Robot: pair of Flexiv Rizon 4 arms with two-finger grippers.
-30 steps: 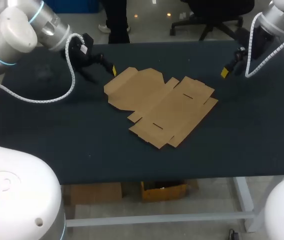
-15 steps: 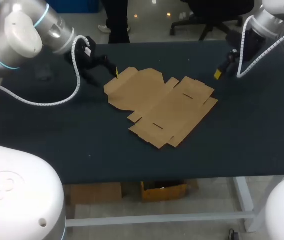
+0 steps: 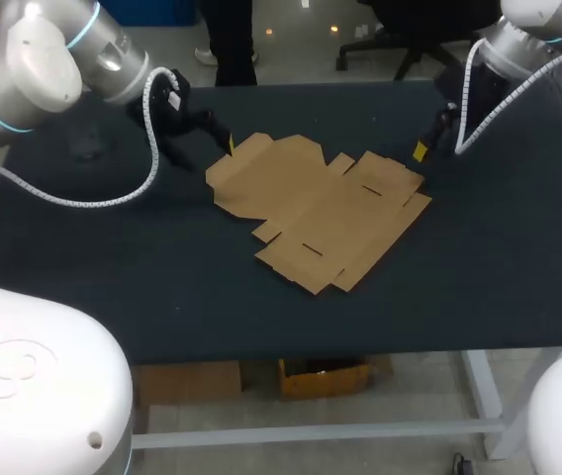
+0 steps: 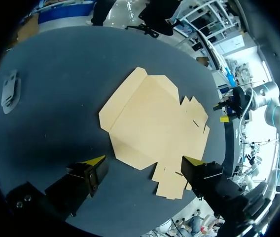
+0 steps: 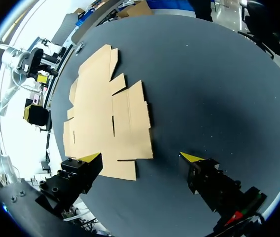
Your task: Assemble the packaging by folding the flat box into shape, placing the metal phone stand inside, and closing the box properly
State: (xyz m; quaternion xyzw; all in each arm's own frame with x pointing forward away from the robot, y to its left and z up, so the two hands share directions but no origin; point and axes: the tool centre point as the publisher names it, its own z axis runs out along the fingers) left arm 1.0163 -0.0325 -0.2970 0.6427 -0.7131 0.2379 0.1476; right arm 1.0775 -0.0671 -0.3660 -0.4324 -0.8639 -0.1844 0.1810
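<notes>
Brown cardboard box (image 3: 319, 211) flat, unfolded, creased; left pincer (image 4: 144, 160), right pincer (image 5: 140, 156) spread wide.

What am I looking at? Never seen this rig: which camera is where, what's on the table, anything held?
Two robot arms stand at a dark table. The head view looks down from above and behind; each round picture comes from a camera on one arm's wrist, looking along its yellow-tipped fingers. A flat, unfolded cardboard box lies on the table. The left tool is by its far left corner, the right tool by its far right edge. Both are open, holding nothing.
</notes>
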